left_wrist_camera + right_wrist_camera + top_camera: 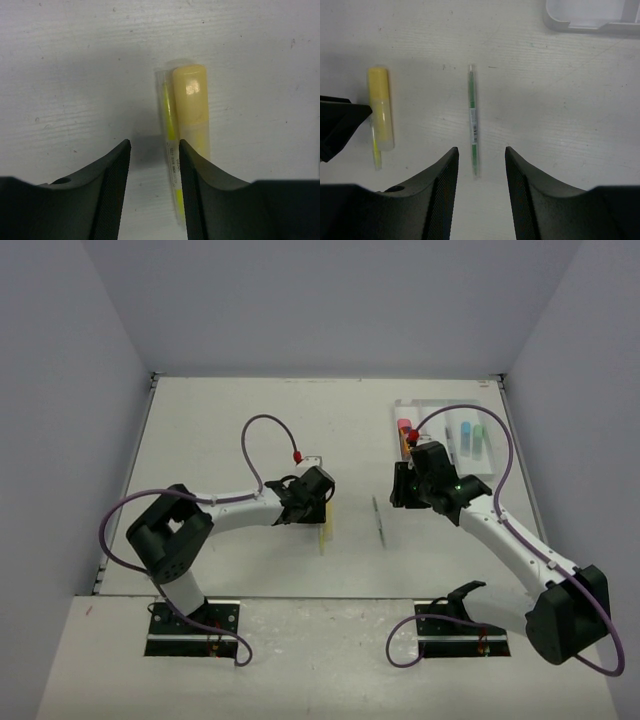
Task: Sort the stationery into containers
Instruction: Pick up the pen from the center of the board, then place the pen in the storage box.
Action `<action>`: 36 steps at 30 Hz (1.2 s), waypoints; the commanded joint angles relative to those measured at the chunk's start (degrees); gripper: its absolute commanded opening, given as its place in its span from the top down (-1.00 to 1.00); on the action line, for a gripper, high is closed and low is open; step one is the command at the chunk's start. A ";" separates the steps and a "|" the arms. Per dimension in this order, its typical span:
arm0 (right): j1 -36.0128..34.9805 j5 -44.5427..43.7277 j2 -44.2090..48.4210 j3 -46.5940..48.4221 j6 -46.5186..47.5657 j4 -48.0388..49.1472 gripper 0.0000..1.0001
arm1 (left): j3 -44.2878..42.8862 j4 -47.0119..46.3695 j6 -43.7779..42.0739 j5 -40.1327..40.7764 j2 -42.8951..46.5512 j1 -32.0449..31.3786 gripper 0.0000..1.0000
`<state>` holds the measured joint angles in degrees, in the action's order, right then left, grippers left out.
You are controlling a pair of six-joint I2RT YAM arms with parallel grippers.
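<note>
My left gripper (320, 508) is open low over the table. In the left wrist view (154, 145) a thin yellow pen (171, 150) lies between the jaws along the right finger's inner edge. A short yellow marker (191, 107) lies beside the pen, partly under that finger. My right gripper (400, 490) is open and empty. In its wrist view (481, 150) a thin green pen (473, 120) lies on the table, its near end between the fingertips. The white tray (440, 402) at the back right holds a pink-capped tube (404, 428), a blue bar (466, 432) and a mint bar (479, 435).
The yellow marker (326, 530) and green pen (379, 520) lie mid-table between the two arms. The tray's corner (590, 20) shows at the top right of the right wrist view. The left gripper's finger (340, 125) touches the yellow marker (381, 107) there. Grey walls surround the table.
</note>
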<state>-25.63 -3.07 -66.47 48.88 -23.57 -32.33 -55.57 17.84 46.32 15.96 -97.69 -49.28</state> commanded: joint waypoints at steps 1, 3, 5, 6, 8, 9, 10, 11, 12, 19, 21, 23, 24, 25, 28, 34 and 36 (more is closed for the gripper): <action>-0.30 0.52 1.19 0.42 -0.37 -0.26 0.12 | -0.24 -3.05 -0.53 -0.48 -1.46 -0.12 0.09; -0.30 0.59 1.10 0.49 -0.26 -0.27 0.13 | -0.17 -3.07 -0.46 -0.29 -1.67 -0.12 0.09; -0.30 0.70 1.17 0.51 -0.25 -0.10 0.13 | -0.42 -2.35 -0.35 0.48 -2.59 -0.20 0.14; -0.30 0.79 1.17 0.51 -0.25 -0.19 0.13 | -0.85 -1.14 -0.26 1.01 -2.94 -0.12 0.15; -0.30 0.96 1.39 0.51 -0.25 -0.27 0.13 | -1.39 0.32 0.12 3.07 -3.86 -0.12 0.25; -0.30 1.02 1.61 0.57 -0.25 -0.40 0.13 | -1.77 1.63 0.30 4.26 -4.60 -0.12 0.32; -0.30 1.34 1.89 0.60 -0.21 -0.42 0.13 | -2.04 2.83 0.38 5.14 -5.39 -0.12 0.39; -0.30 1.79 2.19 0.60 -0.16 -0.37 0.13 | -2.24 3.92 0.43 5.84 -6.19 -0.12 0.47; -0.30 2.24 2.91 0.34 0.10 0.22 0.10 | -2.22 4.44 0.47 6.57 -6.60 -0.12 0.55; -0.30 28.23 11.09 -7.86 2.45 14.81 -0.67 | 0.20 6.28 0.30 8.96 -6.32 1.15 1.00; -0.30 38.27 13.21 -11.83 -1.66 28.27 -0.98 | 2.09 5.05 0.17 8.09 -2.64 1.55 1.00; -0.30 48.60 11.53 -17.14 -8.59 42.25 -0.98 | 3.49 3.66 0.09 7.32 2.75 1.55 1.00; -0.73 51.40 10.26 -18.90 -10.26 47.07 -0.98 | 3.93 3.28 0.39 6.93 4.82 1.61 1.00; -1.43 52.19 8.75 -19.43 -10.99 48.57 -0.98 | 4.30 2.94 0.52 6.80 7.16 1.64 1.00; -5.58 43.58 4.92 -19.12 -9.77 49.01 -0.89 | 6.85 -0.78 1.20 5.15 19.18 1.38 1.00; -15.87 34.81 -0.61 -18.46 -12.31 59.20 -0.33 | 16.02 -20.72 3.47 -4.43 36.67 1.18 1.00; -18.61 32.64 -2.60 -16.65 -11.96 60.06 -0.31 | 17.93 -24.85 4.30 -7.20 39.17 1.03 1.00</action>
<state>-40.29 34.15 -66.43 29.08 -34.18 18.23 -41.37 6.08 48.06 14.96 -61.38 -48.03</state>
